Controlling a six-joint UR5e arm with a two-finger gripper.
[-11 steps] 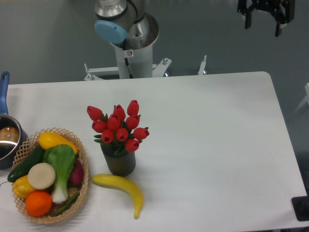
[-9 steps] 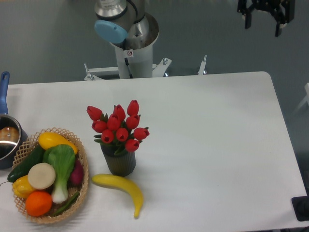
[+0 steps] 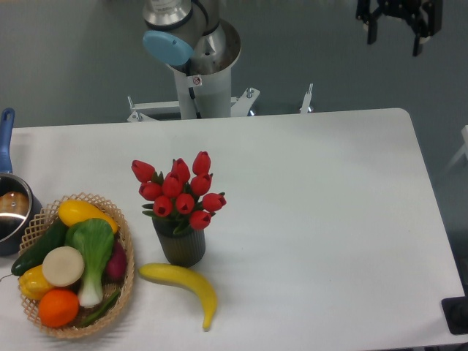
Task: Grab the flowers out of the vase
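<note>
The flowers (image 3: 180,191), a tight bunch of red tulip buds with small green leaves, stand upright in the vase (image 3: 180,246), a short dark ribbed cylinder left of the table's middle. My gripper (image 3: 395,39) hangs high at the top right of the view, beyond the table's far edge and far from the flowers. Its two dark fingers point down and stand apart, open, with nothing between them.
A yellow banana (image 3: 183,282) lies just in front of the vase. A wicker basket (image 3: 126,252) of vegetables and fruit sits at the left front. A steel pot (image 3: 12,212) with a blue handle is at the left edge. The arm's base (image 3: 197,66) stands behind the table.
The gripper has barely moved. The flowers, vase and other things have not moved.
</note>
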